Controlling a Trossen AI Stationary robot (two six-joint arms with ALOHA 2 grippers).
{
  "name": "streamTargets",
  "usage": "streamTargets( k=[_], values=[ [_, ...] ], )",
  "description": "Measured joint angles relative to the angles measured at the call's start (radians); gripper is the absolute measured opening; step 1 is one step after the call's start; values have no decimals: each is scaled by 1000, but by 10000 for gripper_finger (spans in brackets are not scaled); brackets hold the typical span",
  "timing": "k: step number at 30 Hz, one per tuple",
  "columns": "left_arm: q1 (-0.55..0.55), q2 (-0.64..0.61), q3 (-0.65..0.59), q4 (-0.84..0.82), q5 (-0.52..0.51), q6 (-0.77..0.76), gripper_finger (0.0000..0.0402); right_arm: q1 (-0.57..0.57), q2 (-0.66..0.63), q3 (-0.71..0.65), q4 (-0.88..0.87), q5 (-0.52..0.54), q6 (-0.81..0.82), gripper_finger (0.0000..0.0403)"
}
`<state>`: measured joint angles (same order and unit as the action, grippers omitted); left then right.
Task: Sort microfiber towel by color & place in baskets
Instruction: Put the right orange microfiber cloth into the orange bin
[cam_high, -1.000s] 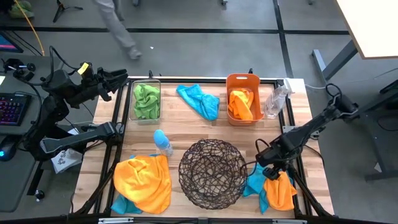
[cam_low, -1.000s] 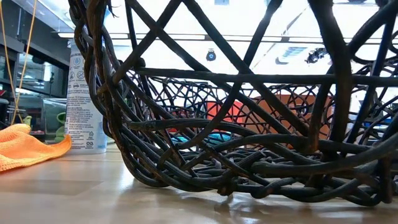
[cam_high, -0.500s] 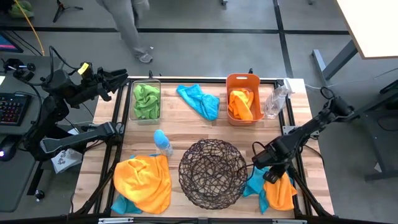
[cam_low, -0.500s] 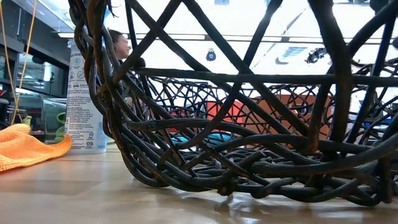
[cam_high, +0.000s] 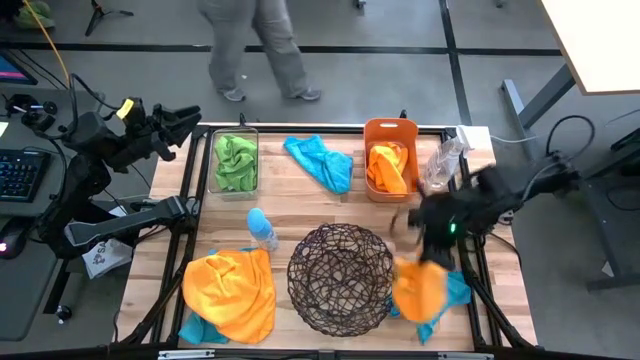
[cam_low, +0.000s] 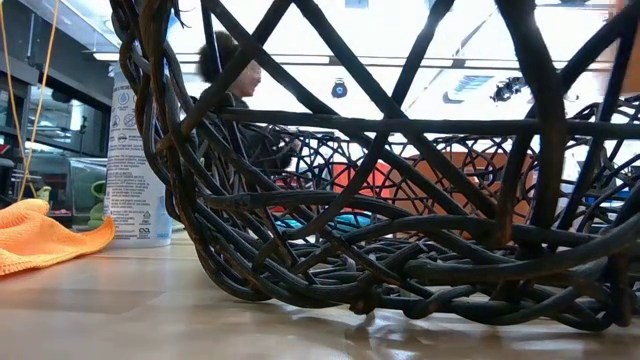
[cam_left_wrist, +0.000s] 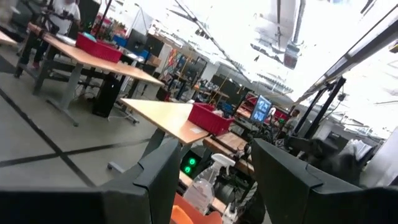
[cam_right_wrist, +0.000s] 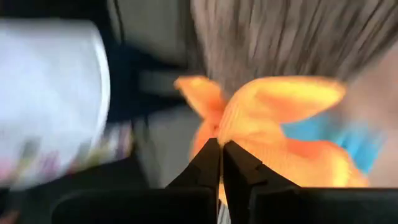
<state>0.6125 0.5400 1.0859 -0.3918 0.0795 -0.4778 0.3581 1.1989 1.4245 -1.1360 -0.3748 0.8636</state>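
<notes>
My right gripper (cam_right_wrist: 221, 148) is shut on an orange microfiber towel (cam_high: 420, 285) and holds it up beside the round wire basket (cam_high: 342, 278). Under it, a turquoise towel (cam_high: 457, 290) lies on the table. The clear bin (cam_high: 214, 170) holds a green towel (cam_high: 235, 160). The orange basket (cam_high: 390, 130) holds an orange towel (cam_high: 388, 170). Another turquoise towel (cam_high: 320, 160) lies between the two. At the near left, an orange towel (cam_high: 232, 290) lies over a turquoise one (cam_high: 195, 328). My left gripper (cam_high: 188, 122) waits open beyond the far left corner. My right gripper pinches a gathered fold of the orange towel (cam_right_wrist: 219, 127) between its two fingertips, coming at it from above. The towel hangs bunched below the fingers, lifted off the turquoise towel. How many layers are in the pinch cannot be told.
A small blue-capped bottle (cam_high: 262, 230) stands left of the wire basket. A clear spray bottle (cam_high: 443, 165) stands right of the orange basket. A person walks past beyond the table's far edge (cam_high: 255, 45). In the low view the wire basket (cam_low: 400, 200) hides most of the table.
My right gripper has shut on the orange towel at the near right. It has risen and swung toward the wire basket. The orange towel has come up off the turquoise one, which has stayed on the table.
</notes>
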Motion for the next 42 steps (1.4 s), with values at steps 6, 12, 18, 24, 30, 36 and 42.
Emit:
streamTargets(
  k=[6,12,18,24,30,36,42],
  values=[
    [0,0,0,3,0,-16,186,-169,-12,273,-87,486,-271,2],
    [0,0,0,3,0,-44,186,-413,-8,309,-130,779,-497,1],
    [0,0,0,8,0,-71,186,-665,27,272,-126,763,-660,1],
    [0,0,0,37,0,-72,186,-801,104,219,-35,626,-770,0],
    [0,0,0,55,0,-95,186,-826,183,152,72,591,-860,0],
    [0,0,0,54,0,-96,186,-875,163,82,61,609,-890,0],
    [0,0,0,53,0,-96,186,-939,112,52,-41,685,-867,0]
  ],
)
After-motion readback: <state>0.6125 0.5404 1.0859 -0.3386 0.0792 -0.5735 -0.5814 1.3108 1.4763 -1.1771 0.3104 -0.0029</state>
